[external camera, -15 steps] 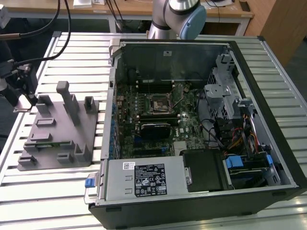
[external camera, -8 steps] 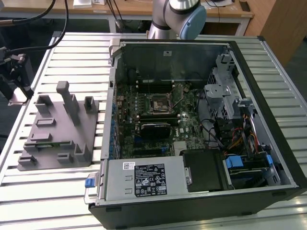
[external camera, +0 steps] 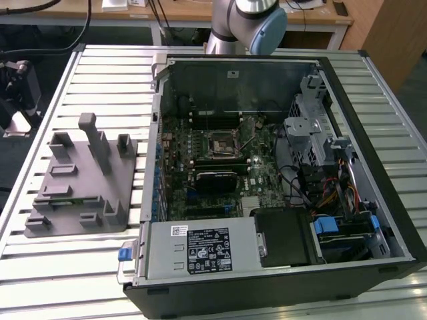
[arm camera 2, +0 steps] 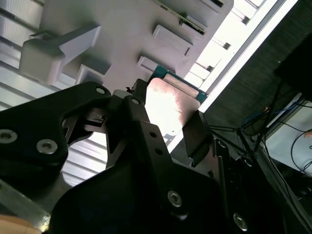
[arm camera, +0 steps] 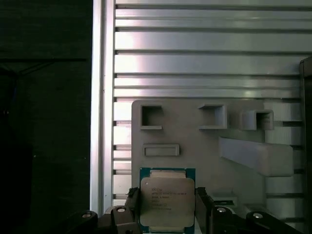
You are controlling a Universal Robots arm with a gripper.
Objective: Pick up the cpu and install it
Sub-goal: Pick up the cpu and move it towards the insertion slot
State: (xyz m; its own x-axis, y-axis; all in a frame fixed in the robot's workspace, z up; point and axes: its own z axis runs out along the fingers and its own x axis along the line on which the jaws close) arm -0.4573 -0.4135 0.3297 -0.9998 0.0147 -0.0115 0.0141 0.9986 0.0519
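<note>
Pick-up looks done: the claw (arm camera: 166,201) is closed part-way on the cpu (arm camera: 167,192), gripping opposite edges, with the grey tray (arm camera: 195,156) below it. Installing calls for keeping it level and square to the socket (external camera: 218,145).

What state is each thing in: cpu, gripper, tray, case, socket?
cpu: clamped in the gripper over the tray, silver plate facing up.
gripper: shut on the cpu.
tray: lying flat beside the case.
case: lying on its side, side panel off.
socket: dark in the middle, no cpu seated.
</note>
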